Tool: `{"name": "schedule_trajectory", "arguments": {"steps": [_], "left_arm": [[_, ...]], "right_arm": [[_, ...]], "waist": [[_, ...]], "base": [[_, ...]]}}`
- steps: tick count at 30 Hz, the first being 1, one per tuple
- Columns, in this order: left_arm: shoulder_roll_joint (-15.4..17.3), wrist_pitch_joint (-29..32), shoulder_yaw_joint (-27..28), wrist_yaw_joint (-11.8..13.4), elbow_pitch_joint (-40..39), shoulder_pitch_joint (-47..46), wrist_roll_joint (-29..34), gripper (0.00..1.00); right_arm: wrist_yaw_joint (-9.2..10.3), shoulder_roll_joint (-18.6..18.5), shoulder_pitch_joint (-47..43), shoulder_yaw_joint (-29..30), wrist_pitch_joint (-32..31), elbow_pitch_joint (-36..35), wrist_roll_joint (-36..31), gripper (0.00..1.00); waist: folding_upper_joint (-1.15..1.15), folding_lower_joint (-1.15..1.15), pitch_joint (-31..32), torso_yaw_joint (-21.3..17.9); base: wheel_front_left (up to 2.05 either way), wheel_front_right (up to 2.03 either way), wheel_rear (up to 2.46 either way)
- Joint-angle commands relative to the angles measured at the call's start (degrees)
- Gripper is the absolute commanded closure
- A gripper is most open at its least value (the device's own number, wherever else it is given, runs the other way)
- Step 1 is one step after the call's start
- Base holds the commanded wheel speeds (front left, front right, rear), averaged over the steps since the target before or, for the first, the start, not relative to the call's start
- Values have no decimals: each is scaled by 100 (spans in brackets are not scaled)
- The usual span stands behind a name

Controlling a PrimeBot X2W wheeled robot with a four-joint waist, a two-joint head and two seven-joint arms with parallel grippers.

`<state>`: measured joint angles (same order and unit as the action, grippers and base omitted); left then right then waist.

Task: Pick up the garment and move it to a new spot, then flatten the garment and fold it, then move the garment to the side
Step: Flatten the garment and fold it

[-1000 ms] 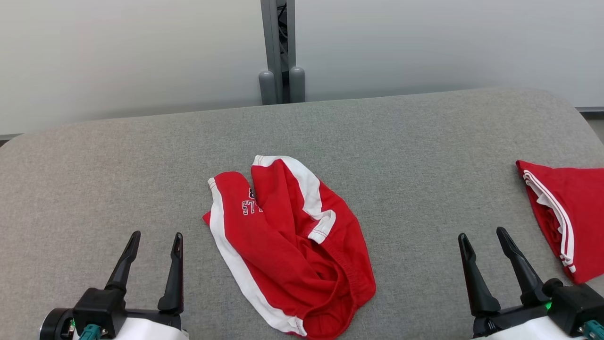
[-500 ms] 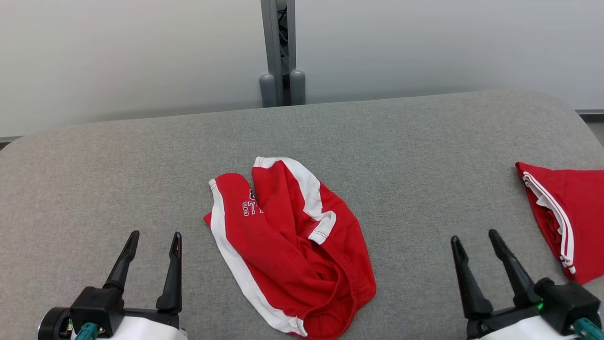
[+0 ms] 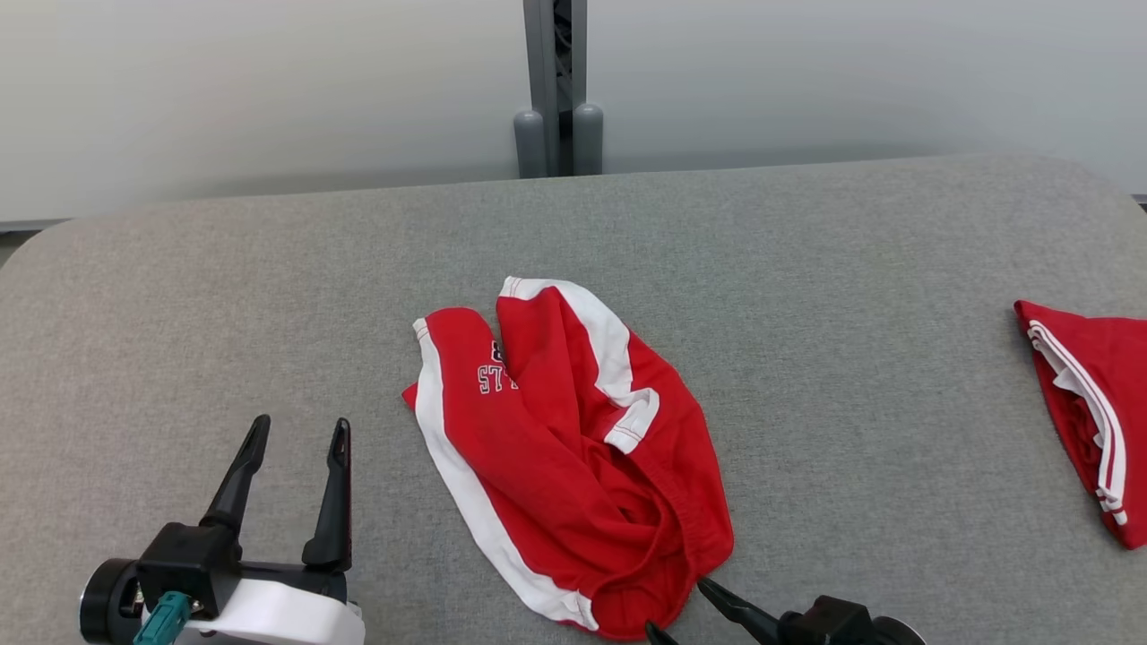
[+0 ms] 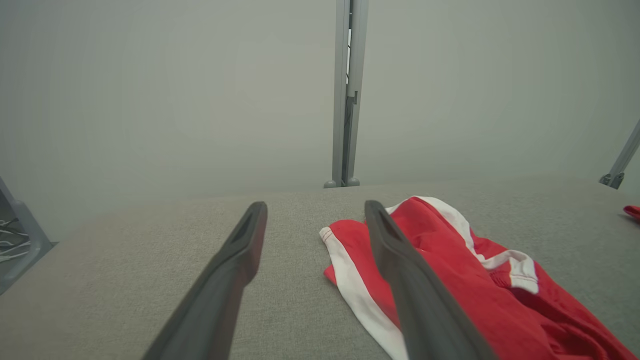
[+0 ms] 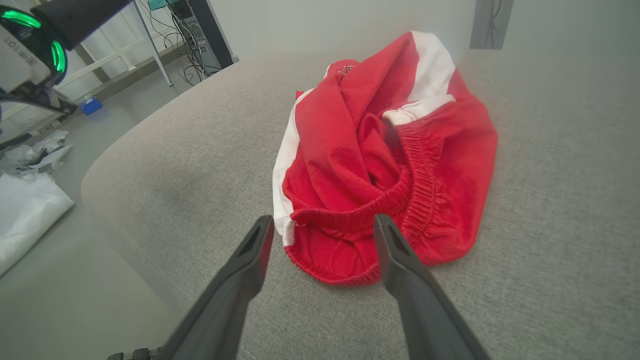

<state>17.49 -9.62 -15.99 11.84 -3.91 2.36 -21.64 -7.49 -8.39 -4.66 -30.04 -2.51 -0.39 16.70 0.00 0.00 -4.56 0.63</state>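
Note:
The garment (image 3: 564, 457) is a pair of red shorts with white side stripes, lying crumpled in the middle of the grey padded table (image 3: 806, 269). My left gripper (image 3: 296, 430) stands open over bare table to the garment's left, holding nothing. In the left wrist view its fingers (image 4: 312, 210) frame the table, with the garment (image 4: 475, 280) to their right. My right gripper (image 3: 678, 607) is open at the garment's near edge. In the right wrist view its tips (image 5: 322, 222) straddle the elastic waistband of the garment (image 5: 380, 150), and I cannot tell whether they touch it.
A second red garment (image 3: 1089, 421), folded, lies at the table's right edge. A grey post (image 3: 557, 90) rises behind the table against a pale wall. The right wrist view shows floor with white bags (image 5: 25, 210) and cables beyond the table's left end.
My right gripper has swung left from the table's right side to the garment's near edge. The head camera has shifted a little. The left gripper has stayed put.

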Motion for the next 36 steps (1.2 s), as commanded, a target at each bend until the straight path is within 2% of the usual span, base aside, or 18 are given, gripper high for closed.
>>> {"name": "schedule_trajectory", "arguments": {"steps": [1, 6, 11, 14, 15, 16, 19, 22, 29, 34, 36], "left_arm": [[7, -47, -1, -28, 12, -127, -16, 0], [-63, -92, -66, -69, 113, -242, -35, 0], [-115, -139, -161, -126, 242, -372, -24, 0], [-134, -174, -182, -160, 321, -458, -46, 0], [-145, -199, -183, -168, 345, -460, -51, 0], [-168, -215, -189, -173, 368, -467, -65, 0], [-199, -269, -191, -156, 424, -504, -74, 0], [-192, -301, -163, -130, 432, -487, -85, 0], [-149, -346, -130, -148, 465, -532, -113, 0], [-151, -345, -158, -159, 514, -567, -119, 0], [-153, -348, -168, -167, 526, -581, -115, 0]], "right_arm": [[1, -129, 156, -85, -10, 110, 59, 0], [-1, -346, 556, -659, 73, 764, 124, 0], [-1, -500, 1138, -1323, 253, 1517, -161, 0], [0, -423, 1423, -1566, 363, 1987, -259, 0], [0, -378, 1507, -1587, 420, 2130, -256, 45], [0, -334, 1553, -1589, 461, 2266, -199, 100], [0, -264, 1693, -1420, 703, 2526, -56, 100], [0, -420, 1722, -1310, 801, 2454, 50, 100], [1, -1248, 1741, -1360, 825, 2177, 486, 100], [1, -1831, 1909, -1340, 928, 2311, 924, 100], [1, -1933, 1960, -1330, 977, 2357, 999, 100]], "waist": [[0, 0, -56, 47], [0, 0, -198, 162], [0, 0, -301, 274], [0, 0, -332, 328], [0, 0, -336, 342], [0, 0, -339, 356], [0, 0, -335, 377], [0, 0, -373, 326], [0, 0, -438, 154], [0, 0, -456, 118], [0, 0, -452, 122]], "base": [[0, 0, 0], [0, 0, 0], [0, 0, 0], [0, 0, 0], [0, 0, 0], [0, 0, 0], [0, 0, 0], [0, 0, 0], [0, 0, 0], [0, 0, 0], [0, 0, 0]]}}
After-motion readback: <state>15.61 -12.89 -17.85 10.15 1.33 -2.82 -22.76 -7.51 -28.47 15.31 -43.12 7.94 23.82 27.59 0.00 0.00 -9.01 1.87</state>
